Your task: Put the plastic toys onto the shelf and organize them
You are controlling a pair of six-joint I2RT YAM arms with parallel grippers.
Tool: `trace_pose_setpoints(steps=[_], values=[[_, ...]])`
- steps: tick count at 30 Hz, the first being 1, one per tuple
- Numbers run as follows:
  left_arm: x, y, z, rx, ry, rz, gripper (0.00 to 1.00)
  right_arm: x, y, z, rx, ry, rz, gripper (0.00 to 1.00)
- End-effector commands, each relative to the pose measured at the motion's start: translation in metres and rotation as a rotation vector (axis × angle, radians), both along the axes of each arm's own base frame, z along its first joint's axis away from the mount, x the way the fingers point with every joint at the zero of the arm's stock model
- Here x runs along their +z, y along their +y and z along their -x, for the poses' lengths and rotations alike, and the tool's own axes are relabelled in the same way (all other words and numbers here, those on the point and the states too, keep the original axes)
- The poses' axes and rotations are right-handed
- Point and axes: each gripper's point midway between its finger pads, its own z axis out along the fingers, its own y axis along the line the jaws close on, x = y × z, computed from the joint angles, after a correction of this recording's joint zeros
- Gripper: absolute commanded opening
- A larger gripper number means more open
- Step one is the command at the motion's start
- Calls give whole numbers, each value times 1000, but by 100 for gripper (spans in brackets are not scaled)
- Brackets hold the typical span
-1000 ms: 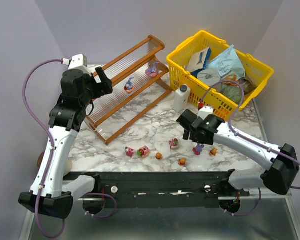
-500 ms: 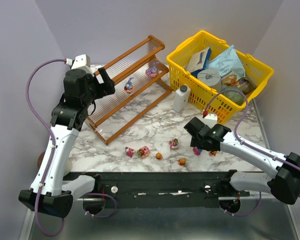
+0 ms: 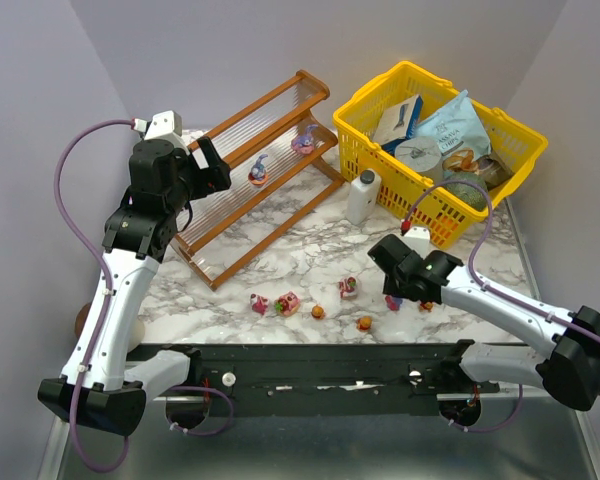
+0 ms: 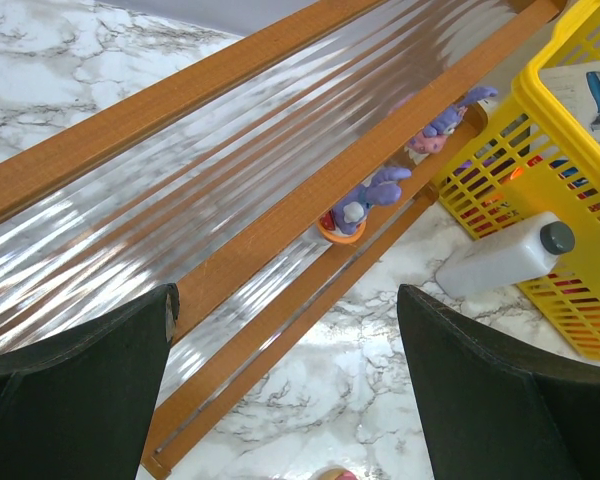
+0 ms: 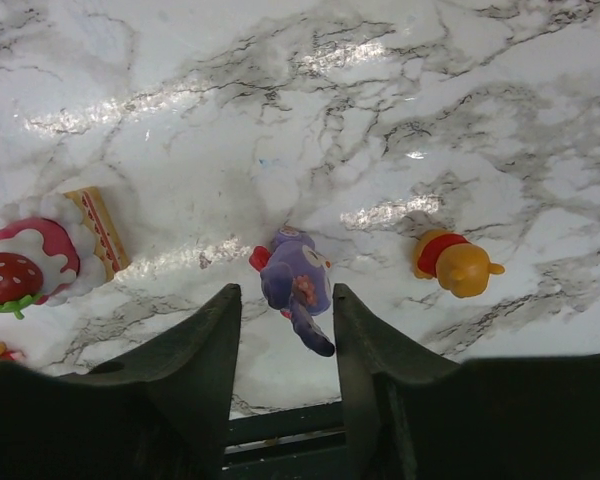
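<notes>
Judged barely started. Saw only two purple toys standing on the shelf, both on a lower tier in the upper middle of the top view: the nearer shelved figurine and, up and right of it and well apart, the farther shelved figurine. Counted seven more toys loose on the marble table, strung in a ragged row across the lower middle of that view: a pink-and-red toy, a strawberry cake slice just beside it, a small orange toy, a red-and-green toy, a second orange toy, a purple figurine and an orange bear. Found the right gripper low over the purple figurine at the centre of the right wrist view, jaws partly apart with one finger to each side of it and a thin sliver of marble between finger and toy. Made out no clamp, and took the toy for lying on the table. Found the left gripper spread wide and holding nothing, hovering over the ribbed tiers of the shelf at the upper left of the top view. Passed over the white bottle and the yellow basket at the upper right as no part of the job. Reckoned most of the work undone: seven toys to lift and set down, then to space along the tiers.
</notes>
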Motion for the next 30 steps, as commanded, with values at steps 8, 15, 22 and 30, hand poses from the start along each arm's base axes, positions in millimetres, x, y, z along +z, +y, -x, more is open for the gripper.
trace_pose_setpoints(steps=[8,15,22,30], values=[[-2,-4,2,-20,3,8,99,-7,-9,8,-33,32,20,17],[1,-5,4,-30,-5,7,99,7,-5,-1,-45,6,20,1],[8,-10,8,-67,-28,8,99,70,15,-30,-42,-114,-49,1],[12,-1,12,-27,-44,-4,99,126,68,-67,32,-187,-188,1]])
